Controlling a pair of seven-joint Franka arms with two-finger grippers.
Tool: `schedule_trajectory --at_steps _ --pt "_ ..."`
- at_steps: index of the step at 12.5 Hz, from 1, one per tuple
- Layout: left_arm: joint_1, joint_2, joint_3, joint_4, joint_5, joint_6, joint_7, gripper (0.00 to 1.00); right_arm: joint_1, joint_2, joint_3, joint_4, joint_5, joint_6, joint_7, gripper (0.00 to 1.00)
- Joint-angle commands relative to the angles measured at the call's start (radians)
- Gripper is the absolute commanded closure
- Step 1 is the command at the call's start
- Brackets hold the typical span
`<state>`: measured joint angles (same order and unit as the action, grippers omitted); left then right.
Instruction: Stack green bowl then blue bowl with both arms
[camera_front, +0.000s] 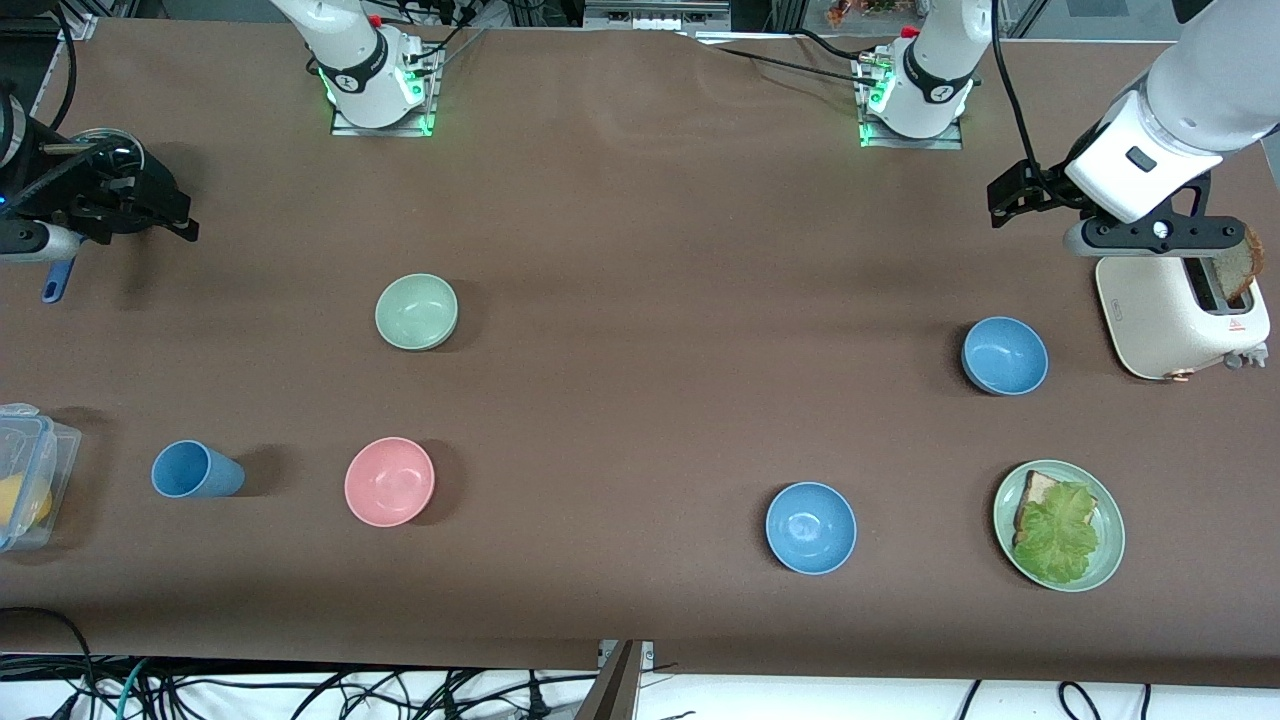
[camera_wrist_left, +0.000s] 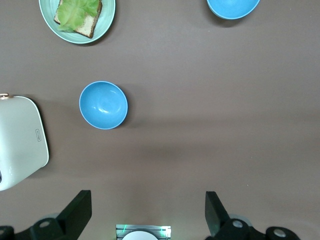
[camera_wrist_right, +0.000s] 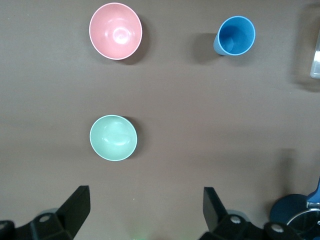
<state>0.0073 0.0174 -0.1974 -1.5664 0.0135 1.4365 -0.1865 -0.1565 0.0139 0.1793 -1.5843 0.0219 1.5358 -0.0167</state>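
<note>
The green bowl (camera_front: 416, 312) sits upright and empty toward the right arm's end of the table; it also shows in the right wrist view (camera_wrist_right: 113, 137). Two alike blue bowls sit toward the left arm's end: one (camera_front: 1004, 355) beside the toaster, also in the left wrist view (camera_wrist_left: 103, 105), and one (camera_front: 810, 527) nearer the front camera, also in the left wrist view (camera_wrist_left: 233, 7). My right gripper (camera_wrist_right: 145, 207) is open and empty, high at the table's end (camera_front: 35, 245). My left gripper (camera_wrist_left: 145, 210) (camera_front: 1155, 245) is open and empty, high over the table beside the toaster.
A pink bowl (camera_front: 389, 481) and a blue cup (camera_front: 195, 470) lie nearer the front camera than the green bowl. A green plate (camera_front: 1110, 540) holds bread and lettuce. A white toaster (camera_front: 1180, 315) holds a bread slice. A clear plastic box (camera_front: 30, 470) sits at the table's edge.
</note>
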Motion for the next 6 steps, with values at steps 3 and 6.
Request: schedule_trajectory --at_steps 3,6 --pt "0.000 0.001 0.001 0.019 -0.030 -0.002 0.015 0.00 -0.006 -0.014 -0.001 0.012 0.001 -0.022 -0.017 0.00" --pt "0.013 0.001 0.004 0.017 -0.059 -0.002 0.015 0.00 -0.006 -0.014 -0.001 0.012 0.000 -0.022 -0.020 0.00"
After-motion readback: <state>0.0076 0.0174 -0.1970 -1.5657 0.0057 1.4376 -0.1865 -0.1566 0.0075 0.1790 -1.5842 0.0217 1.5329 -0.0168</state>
